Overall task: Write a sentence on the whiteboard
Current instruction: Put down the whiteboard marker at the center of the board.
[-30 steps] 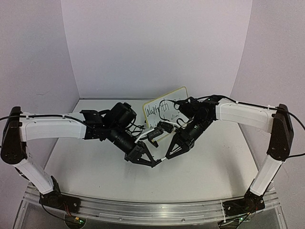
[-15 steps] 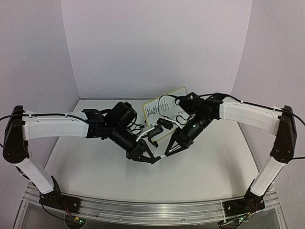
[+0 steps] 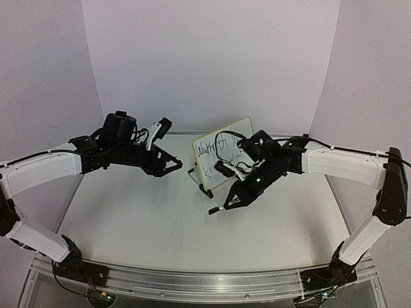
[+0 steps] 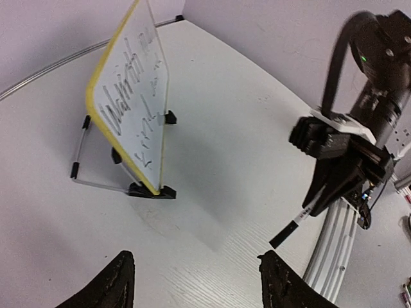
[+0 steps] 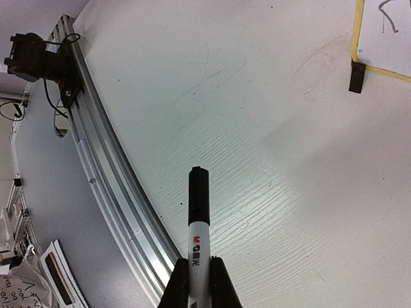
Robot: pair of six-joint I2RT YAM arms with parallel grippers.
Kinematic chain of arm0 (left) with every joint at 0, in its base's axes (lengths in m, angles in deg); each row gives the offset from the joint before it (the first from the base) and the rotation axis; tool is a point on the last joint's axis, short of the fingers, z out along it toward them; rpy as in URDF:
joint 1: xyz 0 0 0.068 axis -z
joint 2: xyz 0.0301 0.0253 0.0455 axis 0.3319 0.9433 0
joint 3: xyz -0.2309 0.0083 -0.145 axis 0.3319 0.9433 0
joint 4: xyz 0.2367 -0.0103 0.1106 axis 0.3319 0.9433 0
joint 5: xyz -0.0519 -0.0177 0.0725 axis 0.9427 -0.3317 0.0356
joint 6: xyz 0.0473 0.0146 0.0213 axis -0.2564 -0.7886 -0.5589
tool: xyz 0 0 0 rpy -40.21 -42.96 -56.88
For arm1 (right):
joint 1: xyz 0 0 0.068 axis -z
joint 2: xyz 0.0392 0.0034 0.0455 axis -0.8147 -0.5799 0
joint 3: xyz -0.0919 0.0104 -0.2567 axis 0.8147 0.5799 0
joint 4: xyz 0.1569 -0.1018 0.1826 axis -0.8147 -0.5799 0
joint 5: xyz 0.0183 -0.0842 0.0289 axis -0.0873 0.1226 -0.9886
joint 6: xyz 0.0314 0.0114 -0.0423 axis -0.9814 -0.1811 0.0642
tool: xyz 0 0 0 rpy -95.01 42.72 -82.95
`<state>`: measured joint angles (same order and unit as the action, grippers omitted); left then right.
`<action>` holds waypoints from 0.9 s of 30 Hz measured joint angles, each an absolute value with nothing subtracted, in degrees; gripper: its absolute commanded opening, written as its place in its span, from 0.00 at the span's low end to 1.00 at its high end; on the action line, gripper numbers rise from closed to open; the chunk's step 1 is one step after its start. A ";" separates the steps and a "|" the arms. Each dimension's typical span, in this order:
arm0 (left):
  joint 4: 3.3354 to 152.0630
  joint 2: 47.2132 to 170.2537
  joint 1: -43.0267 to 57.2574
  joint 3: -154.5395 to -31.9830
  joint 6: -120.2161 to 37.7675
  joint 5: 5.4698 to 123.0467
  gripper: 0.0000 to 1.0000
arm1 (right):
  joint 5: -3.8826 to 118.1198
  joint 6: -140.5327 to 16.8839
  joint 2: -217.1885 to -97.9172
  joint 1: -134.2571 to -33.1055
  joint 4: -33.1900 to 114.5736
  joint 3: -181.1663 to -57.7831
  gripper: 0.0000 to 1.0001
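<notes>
The whiteboard [image 3: 226, 149] stands tilted on its wire stand at the back middle of the table, with the sentence [image 3: 214, 148] on it in black marker. In the left wrist view the whiteboard [image 4: 135, 102] is at a slant, its written face and yellow rim in sight. My right gripper [image 3: 235, 197] is in front of the board, shut on a white marker [image 3: 221, 206] whose black capped end points down-left. The marker [image 5: 199, 212] sticks out past my right gripper [image 5: 199, 277]. My left gripper [image 3: 178, 166] is open and holds nothing, left of the board. Only table shows between its fingertips [image 4: 280, 280].
An aluminium rail [image 3: 205, 280] runs along the near table edge, also in the right wrist view [image 5: 109, 173]. Lavender walls close in the back and both sides. The board's black clip feet [image 4: 151, 191] and wire stand [image 4: 77, 168] rest on the table.
My left gripper has opened, let go of the marker's capped end and swung back to the left and up. My right gripper still holds the marker and has shifted slightly right.
</notes>
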<state>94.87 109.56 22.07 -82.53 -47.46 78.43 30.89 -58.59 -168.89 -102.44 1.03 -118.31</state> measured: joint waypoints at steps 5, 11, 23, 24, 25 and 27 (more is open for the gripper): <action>94.01 109.53 15.55 -79.33 -43.64 73.30 0.68 | 31.24 -62.60 -169.90 -106.94 9.85 -113.46 0.00; 90.98 109.72 8.32 -74.50 -38.11 68.31 0.70 | 32.79 -65.88 -175.00 -112.07 18.44 -112.22 0.00; 87.64 111.94 7.10 -72.25 -35.19 62.08 0.72 | 39.51 -68.52 -185.24 -115.35 23.27 -112.13 0.38; 87.66 111.94 7.01 -71.93 -35.14 61.45 0.73 | 40.55 -68.55 -185.24 -115.35 23.31 -111.98 0.44; 87.65 111.94 6.87 -71.57 -35.03 60.87 0.73 | 41.53 -68.82 -185.24 -115.35 23.31 -111.77 0.49; 87.57 111.94 6.44 -70.72 -34.88 59.79 0.73 | 43.73 -68.92 -185.15 -115.35 23.25 -110.87 0.68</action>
<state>87.57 111.94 6.44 -70.72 -34.88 59.79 43.73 -68.92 -185.15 -115.35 23.25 -110.87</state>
